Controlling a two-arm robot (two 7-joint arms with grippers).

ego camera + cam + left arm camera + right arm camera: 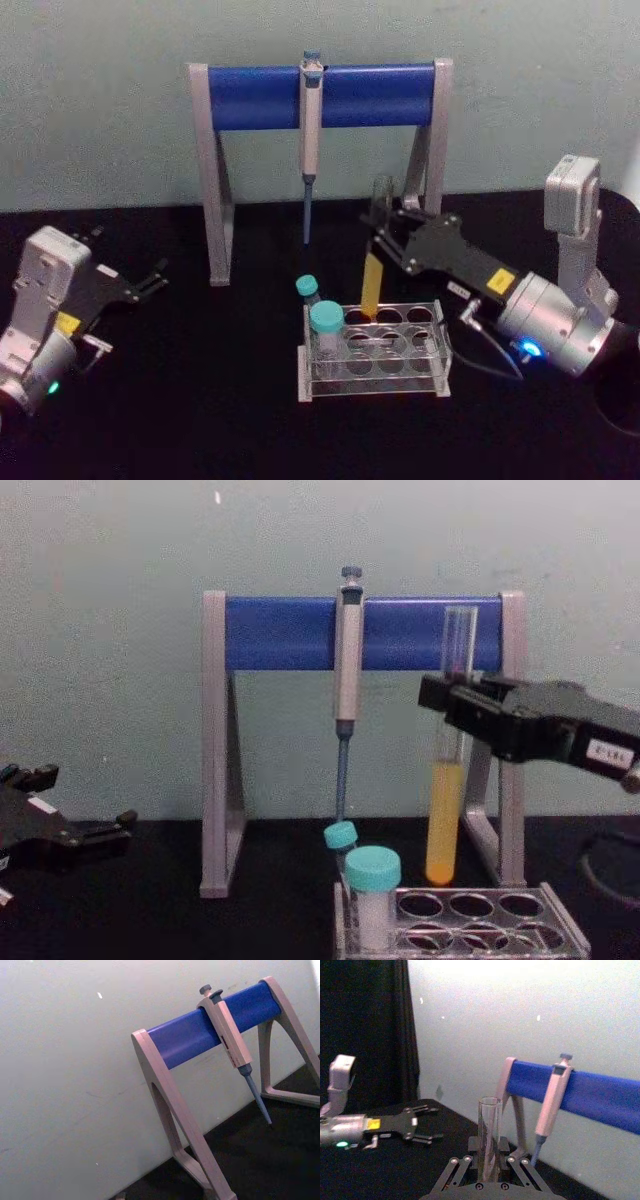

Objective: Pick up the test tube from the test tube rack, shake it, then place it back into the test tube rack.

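test tube (446,810) pinched upright at its upper part between fingers of right gripper (455,695) | yellow bottom hanging just over test tube rack (375,384) back row | left gripper (155,278) idle at far left, fingers spread, empty | lifted out, I judge; shaking unclear, return remains

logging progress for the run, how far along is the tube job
Pickup looks done: the right gripper is shut on the test tube, whose bottom hangs just above the test tube rack. Whether it's been shaken can't be told. Still to do: setting it back in a hole. The left gripper sits parked, open.
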